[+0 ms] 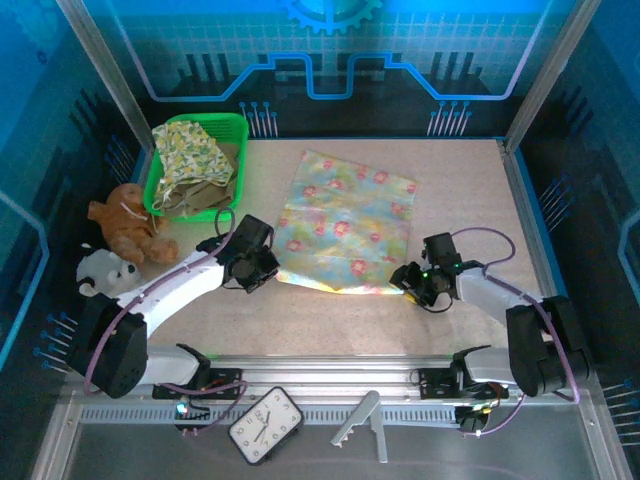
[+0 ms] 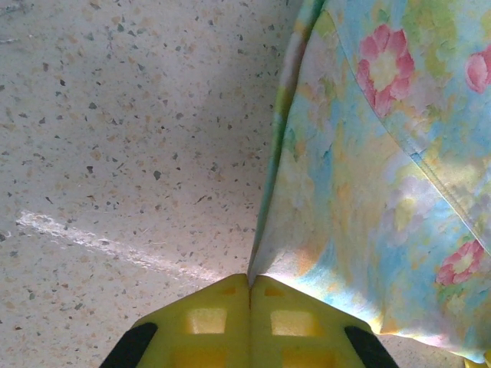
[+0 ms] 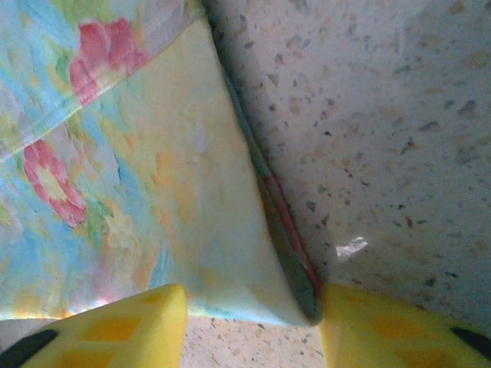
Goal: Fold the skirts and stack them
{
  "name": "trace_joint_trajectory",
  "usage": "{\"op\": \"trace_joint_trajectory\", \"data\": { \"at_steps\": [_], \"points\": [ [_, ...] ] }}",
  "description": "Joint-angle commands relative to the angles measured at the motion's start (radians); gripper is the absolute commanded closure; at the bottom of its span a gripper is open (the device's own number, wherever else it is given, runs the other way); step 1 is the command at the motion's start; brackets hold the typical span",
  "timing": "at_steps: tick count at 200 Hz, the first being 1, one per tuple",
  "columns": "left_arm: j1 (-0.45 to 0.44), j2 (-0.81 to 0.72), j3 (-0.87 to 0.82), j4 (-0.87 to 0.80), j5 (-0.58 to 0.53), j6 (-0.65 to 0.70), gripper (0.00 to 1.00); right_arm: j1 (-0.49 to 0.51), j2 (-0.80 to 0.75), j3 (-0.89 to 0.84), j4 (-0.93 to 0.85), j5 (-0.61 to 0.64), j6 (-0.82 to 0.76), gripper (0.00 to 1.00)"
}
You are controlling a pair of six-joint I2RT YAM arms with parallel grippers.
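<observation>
two grippers at the near corners of a pastel patchwork floral cloth skirt (image 1: 345,220) spread on the speckled beige table (image 1: 455,180).
nearest, a white-faced black clock (image 1: 265,425) lies on the metal rail by the arm bases. past it, the left gripper (image 1: 270,270) has its yellow fingers (image 2: 207,318) pressed together, pinching the skirt's (image 2: 368,192) near left corner. the right gripper (image 1: 408,282) stands with its yellow fingers (image 3: 123,326) apart, one on each side of the near right corner of the skirt (image 3: 115,192), whose edge touches one of them. to the left, beside the left arm, a white plush toy (image 1: 105,268) and a brown plush toy (image 1: 125,225) lie touching. at the far left, a green plastic basket (image 1: 215,118) holds a yellow-green floral print cloth skirt (image 1: 190,150) on top of an olive-khaki cloth skirt (image 1: 200,197).
</observation>
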Motion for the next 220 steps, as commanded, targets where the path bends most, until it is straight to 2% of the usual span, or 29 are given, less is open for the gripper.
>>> {"op": "trace_joint_trajectory", "data": {
  "at_steps": [1, 23, 53, 79, 119, 146, 175, 220],
  "points": [
    [-0.002, -0.020, -0.018, -0.010, -0.002, -0.020, 1.00, 0.021, 0.001, -0.009, 0.066, -0.001, 0.021, 0.58],
    [-0.002, -0.023, -0.018, -0.009, -0.004, -0.020, 1.00, 0.028, -0.022, -0.012, 0.062, 0.005, 0.017, 0.68],
    [-0.001, -0.032, -0.017, -0.022, -0.020, -0.021, 1.00, 0.029, -0.080, -0.035, 0.025, 0.032, 0.015, 0.90],
    [-0.004, -0.067, -0.031, -0.036, -0.042, -0.036, 1.00, 0.028, -0.159, -0.055, -0.042, 0.024, 0.016, 1.00],
    [-0.020, -0.190, -0.033, -0.050, -0.085, -0.073, 1.00, 0.018, -0.259, -0.031, -0.130, -0.005, 0.012, 1.00],
    [-0.019, -0.257, 0.049, -0.096, -0.164, -0.022, 1.00, 0.008, -0.262, 0.063, -0.163, 0.022, 0.011, 1.00],
    [-0.002, -0.209, 0.192, -0.141, -0.189, 0.092, 1.00, 0.001, -0.260, 0.152, -0.148, 0.082, 0.029, 1.00],
    [0.080, -0.039, 0.369, -0.007, -0.176, 0.292, 1.00, -0.087, -0.161, 0.246, 0.011, 0.136, 0.011, 1.00]
  ]
}}
